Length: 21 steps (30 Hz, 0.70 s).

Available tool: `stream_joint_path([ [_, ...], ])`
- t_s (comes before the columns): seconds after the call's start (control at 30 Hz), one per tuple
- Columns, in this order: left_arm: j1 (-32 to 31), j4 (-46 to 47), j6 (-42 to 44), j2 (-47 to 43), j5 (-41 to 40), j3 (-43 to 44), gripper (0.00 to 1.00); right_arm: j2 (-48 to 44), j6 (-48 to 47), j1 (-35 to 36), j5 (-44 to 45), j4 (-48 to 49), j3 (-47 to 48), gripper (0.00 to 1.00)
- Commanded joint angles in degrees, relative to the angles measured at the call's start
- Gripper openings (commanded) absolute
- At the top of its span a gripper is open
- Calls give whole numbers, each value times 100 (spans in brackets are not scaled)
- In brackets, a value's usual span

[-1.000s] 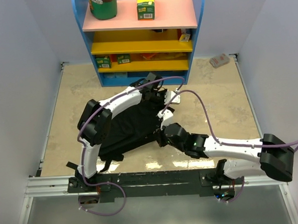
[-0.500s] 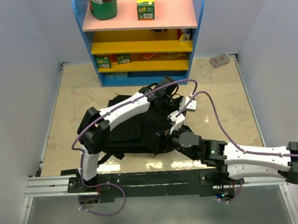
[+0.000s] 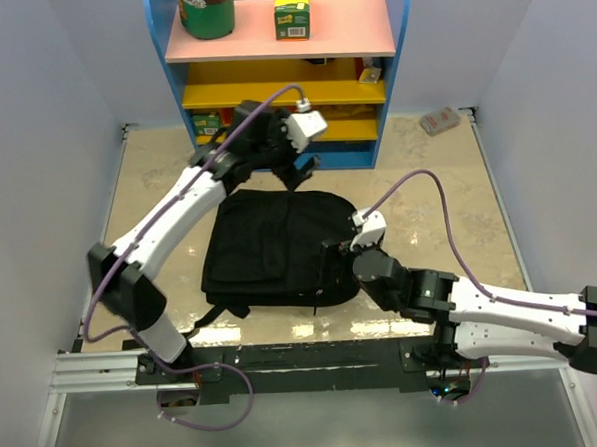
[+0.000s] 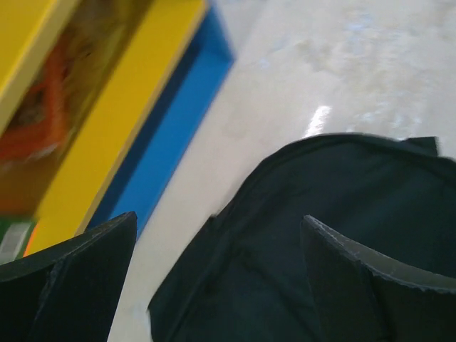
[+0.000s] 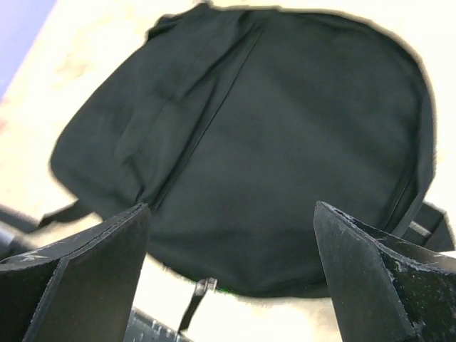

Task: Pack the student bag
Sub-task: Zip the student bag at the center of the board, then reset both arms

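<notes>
At the middle of the beige table (image 3: 448, 206), in front of the blue and yellow shelf (image 3: 282, 94): the student bag (image 3: 280, 249), black, now lying flat and spread out, with its straps (image 3: 218, 313) toward the near edge. Half a second ago still bunched up under both arms; a second ago pinched by them. Released since then and settled on the table. Looks closed, with nothing sticking out, so probably the end of the packing, or at least of this handling step; cannot confirm what is inside.

Left gripper (image 3: 298, 171): raised and drawn back toward the shelf, above the far rounded edge of the bag, jaws spread wide, holding nothing and touching nothing. Right gripper (image 3: 332, 254): pulled back over the near right side of the bag, hanging above the fabric, jaws also spread wide and empty. From each wrist camera, black fabric and table between the fingers (image 4: 78, 278), and in the left one also the shelf. Far off in the right back corner, one small packet (image 3: 439, 121).
</notes>
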Motion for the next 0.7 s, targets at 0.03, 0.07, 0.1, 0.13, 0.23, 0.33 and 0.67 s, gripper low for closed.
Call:
stream_joint_path([
  [0.03, 477, 395, -540, -2006, -1075, -2076, 100, 1085, -410, -1034, -690, 64, 1160, 99],
  [0.07, 643, 771, -584, -2610, -1215, -2428, 100, 1331, -514, -1244, -807, 20, 1370, 99],
  [0.1, 723, 914, -706, -2894, -1277, -2744, 100, 1525, -611, -1255, -869, 63, 1694, 99],
  [0.13, 820, 1003, -760, -3123, -1330, -3209, 100, 1814, -717, -1273, -983, 151, 1819, 99],
  [0.23, 1093, 1012, -936, -3661, -1532, -3827, 100, 2237, -841, -1273, -1195, 275, 2277, 99],
  [0.33, 1295, 1153, -1138, -3881, -1821, -4215, 100, 2388, -849, -1273, -1160, 152, 2541, 99],
  [0.67, 1664, 1469, -1534, -3688, -1937, -4707, 100, 1791, -762, -1273, -1064, 302, 1891, 99],
])
